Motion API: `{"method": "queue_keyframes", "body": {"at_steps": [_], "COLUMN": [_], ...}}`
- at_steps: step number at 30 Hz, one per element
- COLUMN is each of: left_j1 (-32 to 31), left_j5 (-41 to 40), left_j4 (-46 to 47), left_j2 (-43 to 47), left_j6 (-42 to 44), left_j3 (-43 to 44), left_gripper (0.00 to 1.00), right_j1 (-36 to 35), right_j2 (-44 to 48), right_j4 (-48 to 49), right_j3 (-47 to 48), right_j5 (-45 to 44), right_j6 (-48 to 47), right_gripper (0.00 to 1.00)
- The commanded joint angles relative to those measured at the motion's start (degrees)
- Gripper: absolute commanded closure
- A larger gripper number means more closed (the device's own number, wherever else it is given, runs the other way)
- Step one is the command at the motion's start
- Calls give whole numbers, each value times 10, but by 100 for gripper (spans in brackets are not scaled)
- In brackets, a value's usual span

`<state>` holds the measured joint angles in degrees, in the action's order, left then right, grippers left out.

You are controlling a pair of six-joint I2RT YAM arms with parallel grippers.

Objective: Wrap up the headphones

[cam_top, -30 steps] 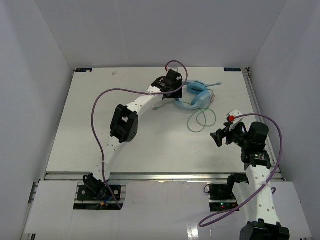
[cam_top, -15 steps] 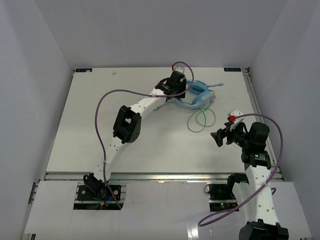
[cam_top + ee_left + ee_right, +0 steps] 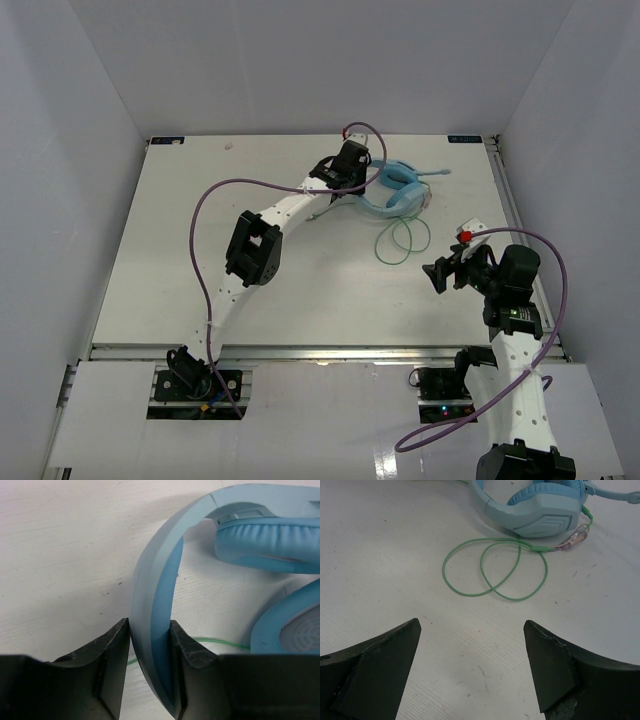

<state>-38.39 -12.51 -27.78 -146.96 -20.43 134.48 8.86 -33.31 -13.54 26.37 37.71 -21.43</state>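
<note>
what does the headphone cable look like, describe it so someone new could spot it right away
Look at the far right part of the white table, where the light blue headphones sit. Just in front of them, toward the arms, a cable lies in two overlapping loops on the tabletop. It is thin and pale green, unlike the thick purple cables running along the arms.

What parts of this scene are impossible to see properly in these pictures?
Top view: the left arm's wrist hides where its fingers meet the headphones.
Left wrist view: both earcups are cut off by the right edge; the cable vanishes behind the headband.
Right wrist view: the top edge cuts off the headband.
</note>
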Motion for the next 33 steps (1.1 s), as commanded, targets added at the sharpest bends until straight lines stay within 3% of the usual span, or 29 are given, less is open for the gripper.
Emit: {"method": "queue_keyframes", "body": {"at_steps": [1, 8, 13, 16, 19, 24, 26, 28, 31, 33], "left_j1": [-1, 28, 105, 148, 174, 194, 196, 197, 198, 198], "left_j5": [27, 70, 182, 204, 214, 219, 221, 224, 229, 236], "left_j4": [11, 26, 102, 110, 110, 100, 83, 68, 43, 30], "left_j2": [17, 154, 365, 466, 571, 715, 770, 799, 848, 863], "left_j6": [-4, -81, -194, -204, -189, -172, -169, -168, -171, -174], "left_j3": [-12, -101, -325, -445, -546, -657, -682, -700, -712, -712], "left_gripper": [75, 100, 100, 100, 100, 100, 100, 100, 100, 100], "right_j1": [5, 5, 5, 5, 5, 4, -3, -27, -125, -154], "right_j2": [7, 20, 33, 27, 9, -57, -90, -108, -137, -157], "right_j4": [12, -12, -94, -180, -200, -149, -47, 81, 95, 100], "right_j3": [3, 8, 49, 117, 169, 200, 198, 191, 219, 225], "right_j5": [12, 24, 101, 190, 231, 309, 360, 344, 284, 256], "right_j6": [3, -26, -102, -205, -242, -162, -54, 107, 134, 142], "right_gripper": [10, 10, 10, 10, 10, 10, 10, 10, 10, 10]}}
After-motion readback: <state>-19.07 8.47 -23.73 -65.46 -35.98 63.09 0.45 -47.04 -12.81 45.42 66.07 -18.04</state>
